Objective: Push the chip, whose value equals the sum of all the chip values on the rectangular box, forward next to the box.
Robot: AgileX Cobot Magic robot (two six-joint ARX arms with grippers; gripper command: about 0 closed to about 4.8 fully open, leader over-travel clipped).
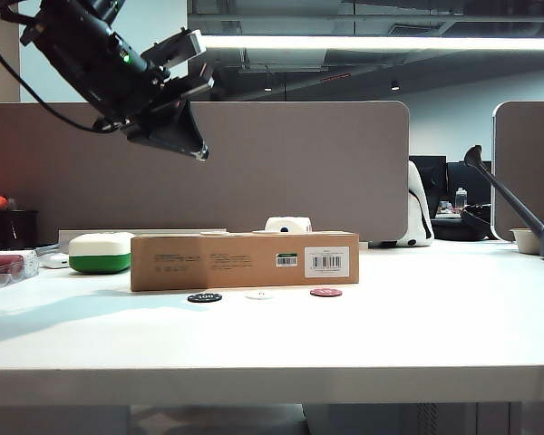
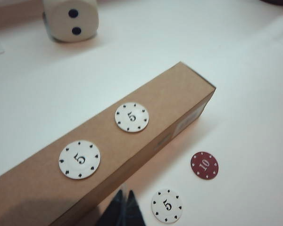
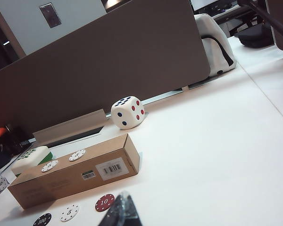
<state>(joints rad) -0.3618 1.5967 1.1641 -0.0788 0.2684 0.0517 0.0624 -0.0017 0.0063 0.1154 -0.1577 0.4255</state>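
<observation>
Two white chips marked 5 (image 2: 79, 159) lie on top of the rectangular box (image 1: 244, 261), so the match is the maroon chip marked 10 (image 2: 204, 165), which rests on the table (image 1: 417, 335) just in front of the box's labelled end, apart from it, with a white 5 chip (image 1: 259, 294) and a black 100 chip (image 1: 204, 297) further along the same row. The left gripper (image 2: 123, 209) hangs high above the box with its fingers together. The right gripper (image 3: 120, 213) hovers well above the table, its tips apparently closed to a point. A clean push likely means lowering closed tips behind the maroon chip and sliding it straight toward the box without nudging the white neighbour.
</observation>
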